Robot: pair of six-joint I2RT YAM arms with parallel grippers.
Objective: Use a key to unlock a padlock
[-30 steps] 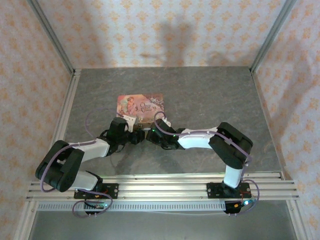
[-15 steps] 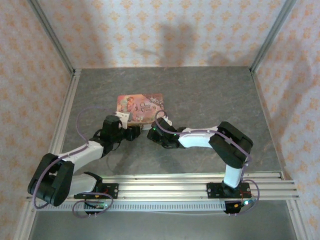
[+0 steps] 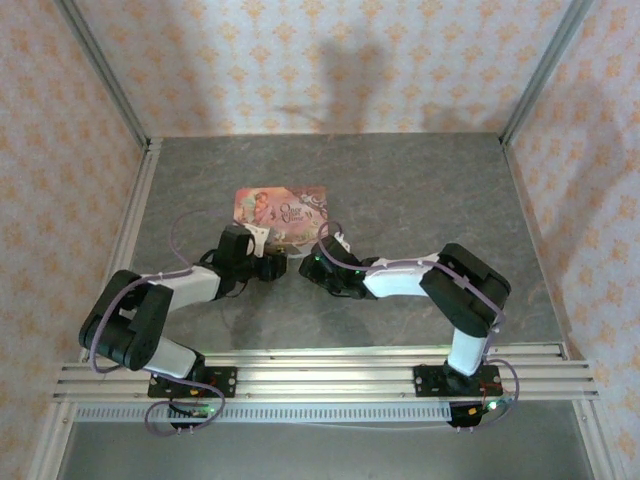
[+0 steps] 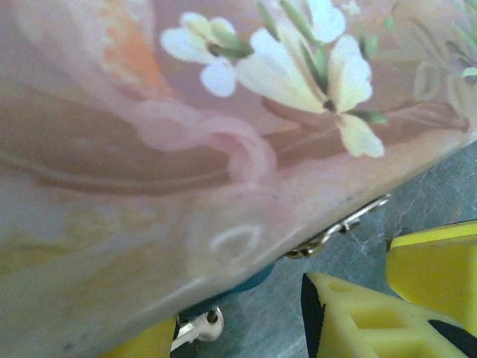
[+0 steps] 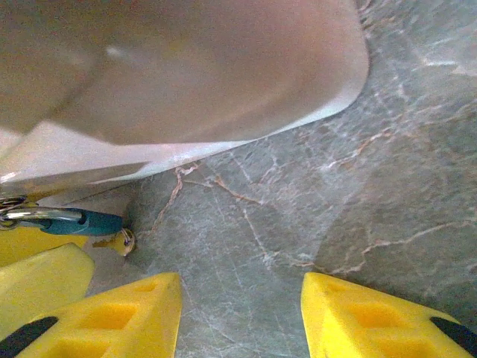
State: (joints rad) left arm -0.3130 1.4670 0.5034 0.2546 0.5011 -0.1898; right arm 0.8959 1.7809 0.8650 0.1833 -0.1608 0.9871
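Note:
The tiny bluish padlock (image 5: 93,221) hangs at the front edge of the pink tin box (image 3: 283,213), its silvery shackle (image 5: 37,216) through the box's hasp (image 4: 335,227). In the left wrist view the padlock (image 4: 238,287) peeks from under the box. The small pale key (image 4: 195,328) sticks out of its lower end, also seen as the key (image 5: 123,240) in the right wrist view. My left gripper (image 4: 238,332) is open, one yellow finger (image 4: 141,344) right beside the key. My right gripper (image 5: 238,298) is open over bare table, to the right of the padlock.
Both grippers (image 3: 275,265) (image 3: 312,265) meet nose to nose just in front of the box. The grey marbled tabletop (image 3: 420,190) is ringed by patterned walls and aluminium rails (image 3: 330,365) at the near edge.
The two grippers, close together a second ago, are still close together. The left arm swung out to the left and has folded back in; the right gripper has shifted slightly right.

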